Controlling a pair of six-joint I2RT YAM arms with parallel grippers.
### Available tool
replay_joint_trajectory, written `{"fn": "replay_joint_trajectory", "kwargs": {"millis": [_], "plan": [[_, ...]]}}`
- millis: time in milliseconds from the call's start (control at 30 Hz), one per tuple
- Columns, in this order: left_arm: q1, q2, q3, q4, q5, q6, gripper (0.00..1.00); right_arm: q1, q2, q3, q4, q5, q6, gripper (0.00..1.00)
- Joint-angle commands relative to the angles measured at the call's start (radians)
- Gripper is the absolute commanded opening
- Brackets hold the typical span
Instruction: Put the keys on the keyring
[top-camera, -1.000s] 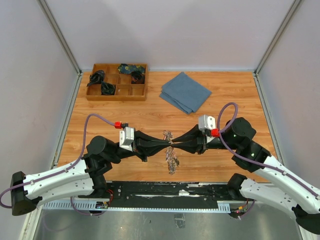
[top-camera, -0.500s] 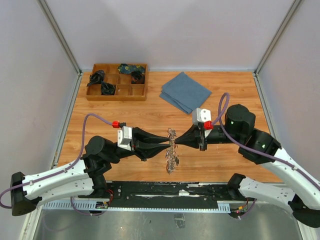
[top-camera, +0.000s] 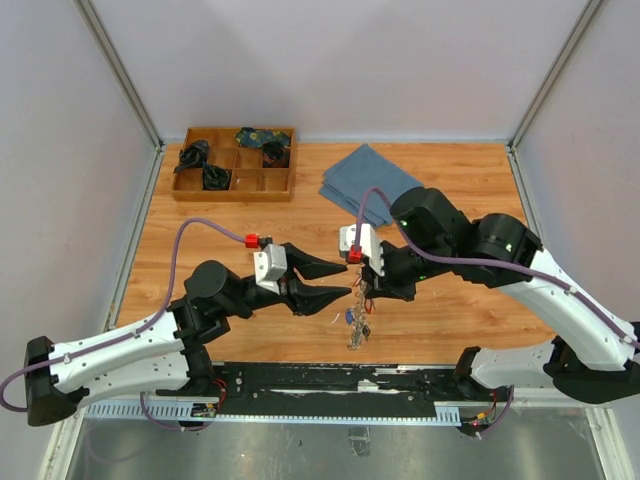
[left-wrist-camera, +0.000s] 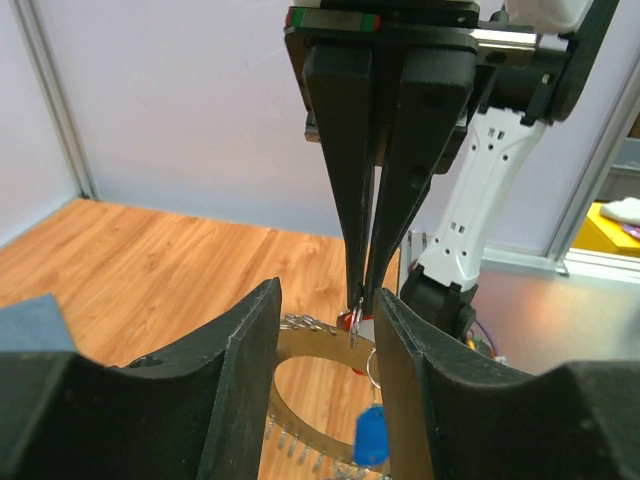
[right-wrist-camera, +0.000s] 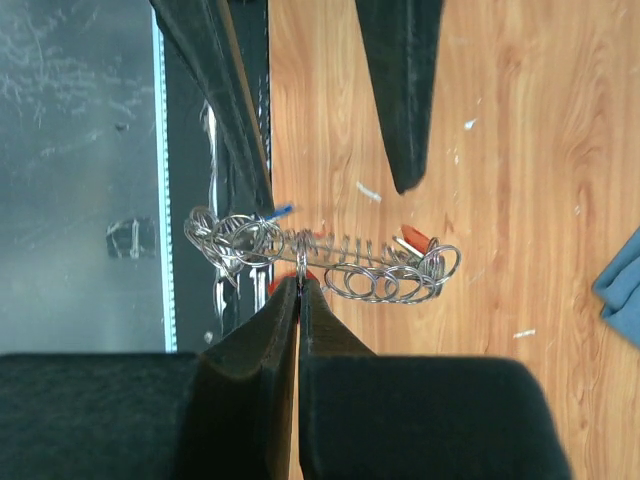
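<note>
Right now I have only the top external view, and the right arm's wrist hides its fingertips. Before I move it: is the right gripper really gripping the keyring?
Observer: Yes. In the right wrist view the right gripper is shut on the wire of the keyring, which hangs from that pinch.
Operator: Is the left gripper holding the ring too?
Observer: No. The left wrist view shows the left gripper open, one finger on each side of the pinch, closed on nothing.
Operator: Any tagged key near there?
Observer: A blue-tagged key hangs just below the pinch.
</note>
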Motion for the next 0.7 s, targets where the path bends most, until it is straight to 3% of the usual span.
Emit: {"fn": "replay_joint_trajectory", "kwargs": {"millis": [0,667], "plan": [[0.005,0.045,0.046,-0.023,0.054,0.024,0.48,0.045,0.030,0.079,-0.124,0.095,-0.004,0.00],[0.004,0.142,0.098,-0.080,0.172,0.042,0.37,0.064,0.028,0.065,-0.059,0.082,0.009,0.00]]}}
